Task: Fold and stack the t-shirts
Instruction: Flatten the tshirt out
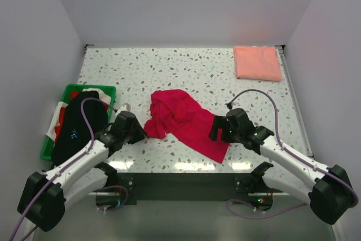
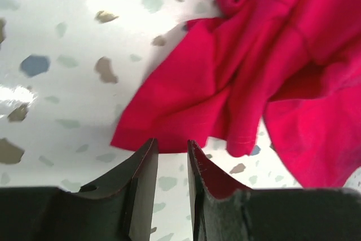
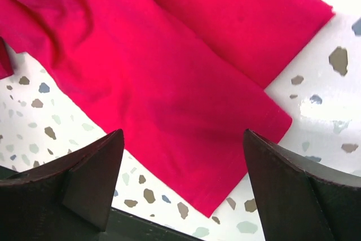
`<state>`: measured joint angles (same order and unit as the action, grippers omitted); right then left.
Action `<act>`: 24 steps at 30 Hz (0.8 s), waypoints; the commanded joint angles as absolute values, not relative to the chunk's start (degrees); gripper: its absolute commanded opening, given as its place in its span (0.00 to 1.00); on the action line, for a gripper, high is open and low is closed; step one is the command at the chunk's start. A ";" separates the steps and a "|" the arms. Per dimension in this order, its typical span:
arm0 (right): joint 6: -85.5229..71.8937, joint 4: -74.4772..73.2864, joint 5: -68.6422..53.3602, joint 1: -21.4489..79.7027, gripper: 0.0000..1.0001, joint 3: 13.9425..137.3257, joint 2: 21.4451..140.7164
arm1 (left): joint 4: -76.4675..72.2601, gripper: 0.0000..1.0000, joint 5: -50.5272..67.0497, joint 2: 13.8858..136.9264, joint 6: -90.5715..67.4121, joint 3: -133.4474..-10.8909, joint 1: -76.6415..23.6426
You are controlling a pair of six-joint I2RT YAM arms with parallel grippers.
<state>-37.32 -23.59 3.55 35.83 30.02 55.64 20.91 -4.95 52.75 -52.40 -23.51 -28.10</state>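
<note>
A white, grey-speckled counter (image 1: 186,71) is boxed by 3 plain pale walls: back wall (image 1: 186,4) at 12 o'clock, left wall (image 1: 34,55) at 9, right wall (image 1: 333,43) at 3. Glare streaks its 6 o'clock edge.

1. The crumpled red shirt (image 1: 181,118) covers the centre of the table (image 1: 141,71), between the left gripper (image 1: 141,134) and the right gripper (image 1: 216,130).
2. The table is bare behind the red shirt, across to the back wall (image 1: 180,9).
3. A folded pink shirt (image 1: 257,62) fills the far right corner.
4. A green crate (image 1: 73,87) heaped with clothes blocks the left edge.
</note>
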 commanded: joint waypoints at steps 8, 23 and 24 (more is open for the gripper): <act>-48.34 -27.24 6.50 35.77 0.88 25.32 51.86 | 20.31 0.40 -9.58 51.75 -62.40 -19.16 -28.39; -49.66 -21.10 7.47 35.77 0.81 22.41 57.83 | 16.61 0.40 -14.49 58.27 -60.82 -21.88 -28.39; -49.66 -20.75 7.56 35.77 0.80 22.41 58.27 | 16.79 0.35 -15.11 58.36 -60.73 -22.58 -28.39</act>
<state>-48.66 -22.76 5.54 35.83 23.42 55.99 16.82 -10.72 57.54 -61.04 -20.38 -28.16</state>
